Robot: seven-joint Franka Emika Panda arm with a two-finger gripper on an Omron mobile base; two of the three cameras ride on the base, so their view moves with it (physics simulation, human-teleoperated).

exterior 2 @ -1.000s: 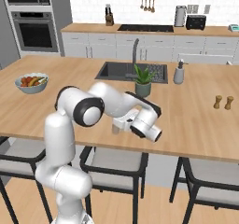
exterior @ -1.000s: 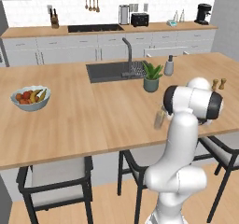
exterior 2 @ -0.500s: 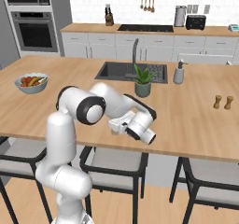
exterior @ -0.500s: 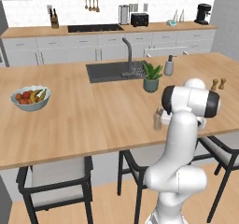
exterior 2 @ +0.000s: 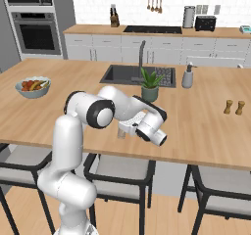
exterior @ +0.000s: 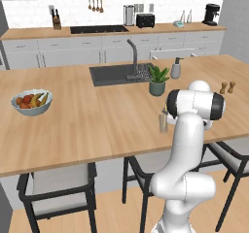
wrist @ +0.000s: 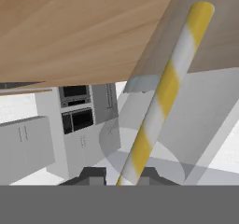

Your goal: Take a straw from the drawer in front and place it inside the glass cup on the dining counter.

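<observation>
Straw [exterior: 162, 116] and glass cup [exterior: 163, 123] sit together in the left base view: the small clear tumbler stands on the dining counter [exterior: 87, 120] near its front edge, right in front of the arm's dark elbow joint, with a thin pale stick rising just above its rim. This view also takes in the fruit bowl [exterior: 31, 102] far to the left, the dark sink [exterior: 119, 74], the potted plant [exterior: 157, 79] behind the cup, the pump bottle [exterior: 176, 68] and the two small shakers [exterior: 227, 87] off to the right. The hand itself is hidden behind the arm here.

From the right base view the gripper [exterior 2: 128, 129] shows, lying low and roughly level over the counter's front edge, its tips pointing at the glass cup [exterior 2: 121, 131], which is mostly covered by the hand (the straw is too thin to make out here). Wall ovens [exterior 2: 36, 28] stand at upper left.

Up close in the hand view, the straw [wrist: 161, 97] proves to be yellow-and-white striped, slanting from between the two dark fingertips [wrist: 93, 175] up to the upper right, inside the cup's clear wall [wrist: 140, 125]. The gripper [wrist: 122, 177] has its tips just beside the straw's lower end, one on each side; whether they pinch it or stand slightly apart from it cannot be told.
</observation>
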